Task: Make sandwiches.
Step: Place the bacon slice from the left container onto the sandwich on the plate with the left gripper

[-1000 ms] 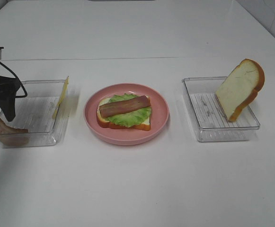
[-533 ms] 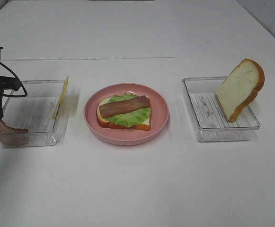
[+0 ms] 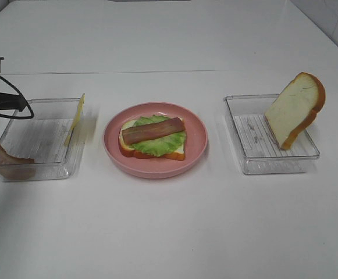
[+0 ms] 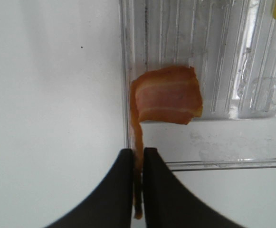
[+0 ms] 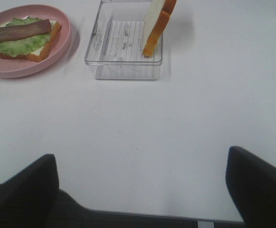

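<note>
White counter (image 3: 169, 232): bread (image 3: 174, 153), lettuce (image 3: 157, 145), bacon strip (image 3: 153, 131) stacked; cheese (image 3: 75, 119), top slice (image 3: 294, 110) pending. Left pincer (image 4: 138, 154) clamps second bacon strip (image 4: 168, 95); right pincer (image 5: 140, 156) gapes.

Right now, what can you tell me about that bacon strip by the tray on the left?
The bacon strip is thin, floppy toy food, reddish-brown with paler streaks, and looks rubbery. One end is pinched edge-on between the shut black jaws of the left gripper. The other end shows its broad face and curls over a corner of the clear tray.
</note>
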Robot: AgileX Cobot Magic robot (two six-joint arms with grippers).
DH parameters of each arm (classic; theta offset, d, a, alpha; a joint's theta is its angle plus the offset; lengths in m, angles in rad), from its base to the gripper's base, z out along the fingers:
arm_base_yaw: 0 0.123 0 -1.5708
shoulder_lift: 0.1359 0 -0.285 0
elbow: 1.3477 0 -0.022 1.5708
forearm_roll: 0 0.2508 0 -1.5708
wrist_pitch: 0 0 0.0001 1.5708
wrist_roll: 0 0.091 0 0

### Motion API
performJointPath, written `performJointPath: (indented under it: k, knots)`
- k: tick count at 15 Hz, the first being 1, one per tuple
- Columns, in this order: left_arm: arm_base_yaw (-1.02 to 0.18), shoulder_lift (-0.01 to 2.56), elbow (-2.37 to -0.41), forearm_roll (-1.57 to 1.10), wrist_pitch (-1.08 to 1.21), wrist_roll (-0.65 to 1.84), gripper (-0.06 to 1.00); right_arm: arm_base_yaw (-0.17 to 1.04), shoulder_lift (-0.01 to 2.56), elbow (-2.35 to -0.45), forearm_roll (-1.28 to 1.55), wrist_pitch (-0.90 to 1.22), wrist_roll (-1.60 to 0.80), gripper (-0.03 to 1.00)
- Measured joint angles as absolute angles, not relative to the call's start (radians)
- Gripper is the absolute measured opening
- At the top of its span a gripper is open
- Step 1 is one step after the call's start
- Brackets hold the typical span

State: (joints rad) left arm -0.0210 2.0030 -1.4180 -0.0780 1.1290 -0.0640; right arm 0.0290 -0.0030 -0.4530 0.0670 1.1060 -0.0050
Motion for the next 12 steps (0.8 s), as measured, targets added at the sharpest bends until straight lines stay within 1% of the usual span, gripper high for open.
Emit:
performJointPath:
  k: [1,2,7,9,10,12]
  knots:
    - [-0.021,2.003,-1.418,-0.079,1.129,-0.064,0.01,0.029,-0.003,-0.453,0.067,1.106,-0.005,0.92]
    - [-0.021,2.003,-1.418,-0.079,1.129,-0.064,0.00,0.029,-0.003,-0.453,0.067,1.106,-0.005,0.92]
    - [-0.021,1.989,-1.418,-0.098,1.153,-0.046,0.00,0.029,-0.003,-0.453,0.067,1.106,-0.005,0.92]
    - [-0.021,1.924,-1.418,-0.110,1.154,-0.037,0.00,0.029,-0.003,-0.453,0.067,1.106,-0.005,0.92]
    - [-0.021,1.839,-1.418,-0.137,1.160,-0.037,0.00,0.029,-0.003,-0.453,0.067,1.106,-0.005,0.92]
    - [-0.028,1.787,-1.418,-0.147,1.183,-0.035,0.00,0.029,-0.003,-0.453,0.067,1.106,-0.005,0.92]
